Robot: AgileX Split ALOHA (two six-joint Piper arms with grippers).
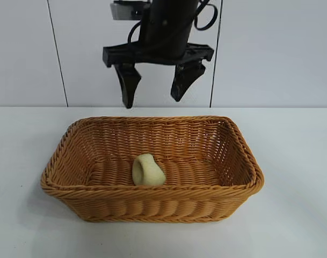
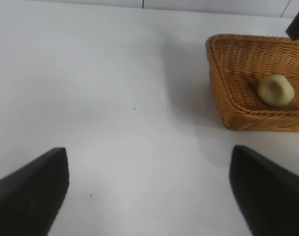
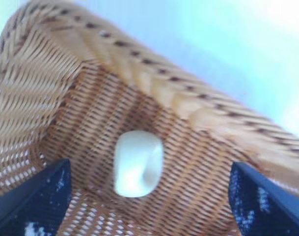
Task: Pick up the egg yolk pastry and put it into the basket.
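The egg yolk pastry (image 1: 148, 170), a small pale yellow lump, lies on the floor of the woven tan basket (image 1: 244, 148), tipped on its side near the front wall. My right gripper (image 1: 152, 101) hangs open well above the basket's far rim, holding nothing. In the right wrist view the pastry (image 3: 138, 163) lies far below my right gripper (image 3: 149, 164), inside the basket (image 3: 154, 83). My left gripper (image 2: 149, 150) is open over bare table, away from the basket (image 2: 247, 115) and the pastry (image 2: 275, 90). The exterior view does not show the left arm.
The basket stands in the middle of a white table (image 1: 292, 215), with bare surface on all sides. A white panelled wall (image 1: 23, 54) rises behind the table's far edge.
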